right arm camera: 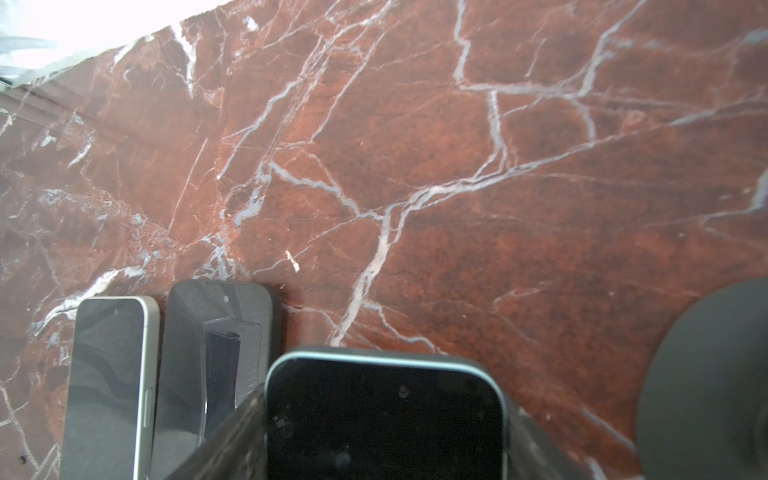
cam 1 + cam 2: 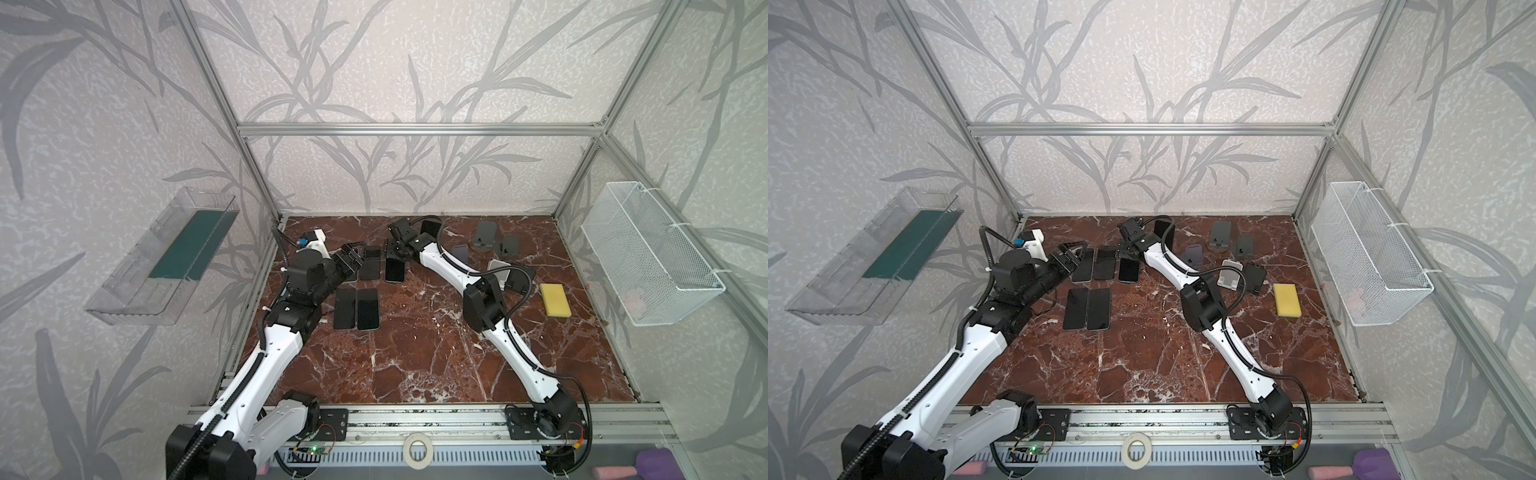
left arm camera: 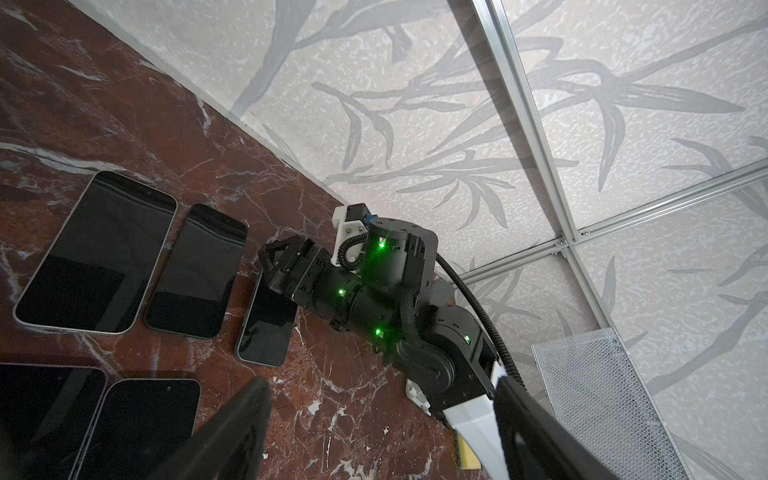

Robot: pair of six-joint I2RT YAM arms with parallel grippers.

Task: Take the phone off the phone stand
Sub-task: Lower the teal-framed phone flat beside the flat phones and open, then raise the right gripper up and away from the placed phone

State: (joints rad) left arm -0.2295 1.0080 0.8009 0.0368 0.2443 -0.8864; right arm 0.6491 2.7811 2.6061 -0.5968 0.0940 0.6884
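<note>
- Near edge: the tabletop (image 2: 415,353), red marble veined in white, is bare here.
- Near-left: two phones (image 2: 356,309) lie flat, side by side. Just beyond them hovers the left gripper (image 3: 380,390), jaws wide and empty.
- Toward the far-left corner: a row of three (image 2: 370,264), all flat. At its right end the phone (image 1: 386,399) lies between the jaws of the right gripper (image 3: 279,259). Whether they clamp it or merely flank it cannot be told.
- Progress, as judged: this phone is off its stand and set down. Letting go and drawing clear are left.
- Far-right: the phone stands (image 2: 486,232) are grouped here, several of them empty, with a yellow sponge (image 2: 555,299) near the right edge.
- Far edge: a dark phone (image 2: 430,228) appears upright, possibly awaiting removal.
- Room: leaf-patterned walls (image 2: 415,62) on an aluminium frame (image 2: 415,129), with a clear shelf (image 2: 166,257) on the left and a wire basket (image 2: 648,257) on the right.
</note>
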